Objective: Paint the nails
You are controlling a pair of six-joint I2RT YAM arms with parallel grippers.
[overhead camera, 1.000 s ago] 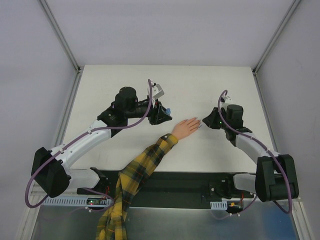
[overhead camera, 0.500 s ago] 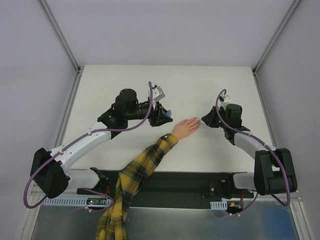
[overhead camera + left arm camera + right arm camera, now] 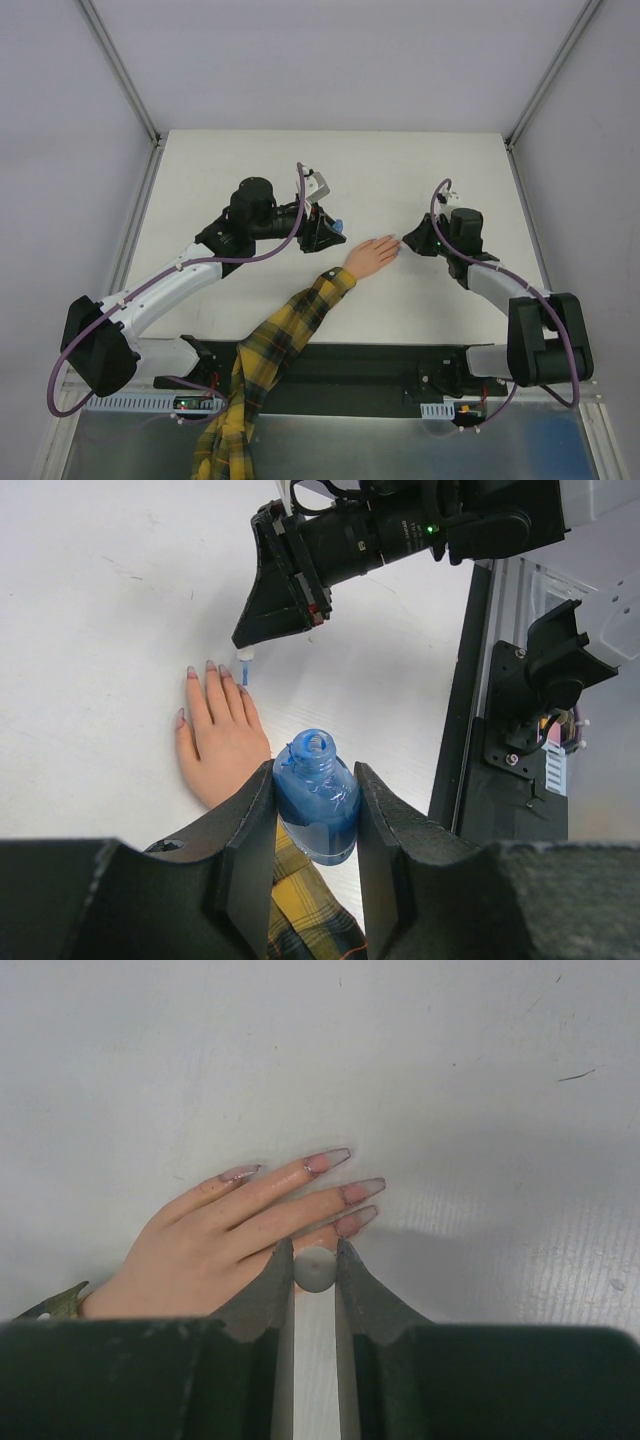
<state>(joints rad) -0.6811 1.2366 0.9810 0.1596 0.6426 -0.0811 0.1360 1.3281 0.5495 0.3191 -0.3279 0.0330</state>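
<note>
blue polish, brush poised at the fingertips

light strokes along each nail, bristles barely pressing, should serve best. the right end effector (image 3: 314,1252) is clenched on the brush cap (image 3: 315,1270), low centre in its wrist view; the nails (image 3: 357,1192) sit just above it, tipping the hand (image 3: 372,255) flat on the surface (image 3: 250,170). the left end effector (image 3: 315,780) grasps the open bottle (image 3: 318,805).

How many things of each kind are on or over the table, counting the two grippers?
Grippers: 2, the left gripper and the right gripper
Bottles: 1, the open blue polish bottle held by the left gripper
Brushes: 1, the brush held by the right gripper
Hands: 1, the hand lying flat
Total: 5
</note>
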